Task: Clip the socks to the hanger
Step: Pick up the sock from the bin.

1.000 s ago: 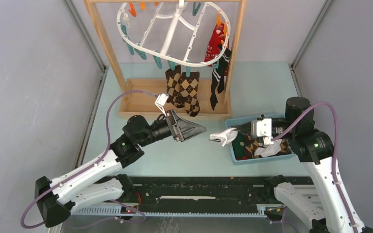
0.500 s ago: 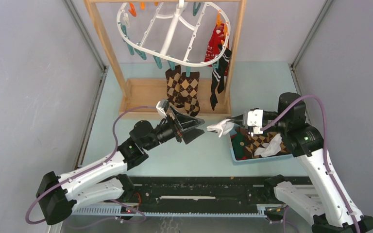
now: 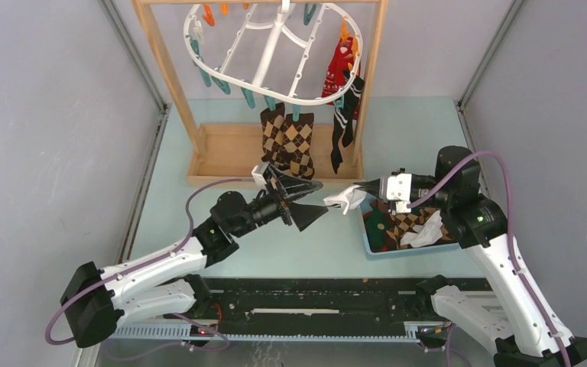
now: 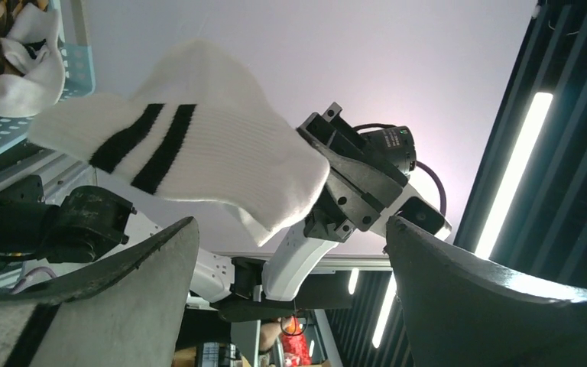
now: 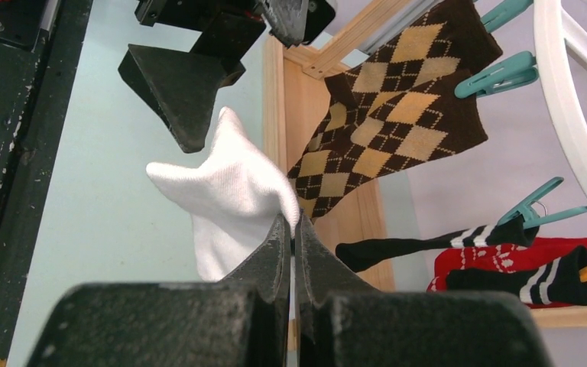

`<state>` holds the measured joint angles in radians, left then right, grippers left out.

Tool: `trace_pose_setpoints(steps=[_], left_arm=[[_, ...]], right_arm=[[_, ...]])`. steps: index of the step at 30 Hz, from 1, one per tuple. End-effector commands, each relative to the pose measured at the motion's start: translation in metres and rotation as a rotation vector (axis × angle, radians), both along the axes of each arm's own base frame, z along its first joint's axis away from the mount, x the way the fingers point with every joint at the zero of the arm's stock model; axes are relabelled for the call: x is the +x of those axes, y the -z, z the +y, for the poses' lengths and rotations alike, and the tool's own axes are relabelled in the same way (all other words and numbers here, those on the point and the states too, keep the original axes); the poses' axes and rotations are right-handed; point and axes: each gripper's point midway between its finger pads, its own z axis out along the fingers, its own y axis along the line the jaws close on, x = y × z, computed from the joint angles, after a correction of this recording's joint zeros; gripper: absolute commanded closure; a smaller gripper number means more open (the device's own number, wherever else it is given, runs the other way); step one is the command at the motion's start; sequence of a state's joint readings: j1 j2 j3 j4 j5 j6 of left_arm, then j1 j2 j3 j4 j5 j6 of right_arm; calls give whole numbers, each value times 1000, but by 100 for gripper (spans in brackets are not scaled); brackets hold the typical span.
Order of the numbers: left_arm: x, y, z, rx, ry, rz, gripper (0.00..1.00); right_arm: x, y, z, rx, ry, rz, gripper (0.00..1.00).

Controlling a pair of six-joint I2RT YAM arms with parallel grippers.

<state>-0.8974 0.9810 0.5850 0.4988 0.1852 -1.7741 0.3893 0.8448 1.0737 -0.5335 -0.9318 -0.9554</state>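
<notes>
The right gripper [image 3: 364,189] has its fingers pressed tight together on one end of a white sock [image 3: 344,201] with two black stripes, and the sock hangs in the air. The sock's free end lies just beyond the fingertips of the left gripper [image 3: 322,196], facing the gap between its widely spread fingers.
</notes>
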Motion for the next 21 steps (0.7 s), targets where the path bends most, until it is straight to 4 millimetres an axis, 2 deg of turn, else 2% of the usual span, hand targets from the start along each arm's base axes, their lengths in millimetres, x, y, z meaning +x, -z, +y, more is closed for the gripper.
trace_pose_setpoints(steps=[1, 7, 13, 17, 21], left_arm=[[-6, 3, 4, -40, 18, 46, 5], [-2, 14, -2, -40, 25, 78, 8], [1, 9, -8, -70, 38, 79, 20], [2, 6, -10, -85, 44, 75, 33], [2, 3, -11, -105, 51, 65, 56]], right_arm=[[-2, -6, 4, 13, -16, -30, 100], [-12, -7, 10, 15, -65, -42, 100], [-19, -6, 14, 2, -100, -73, 100], [-22, -5, 15, -4, -116, -83, 100], [-24, -1, 15, -17, -123, -80, 100]])
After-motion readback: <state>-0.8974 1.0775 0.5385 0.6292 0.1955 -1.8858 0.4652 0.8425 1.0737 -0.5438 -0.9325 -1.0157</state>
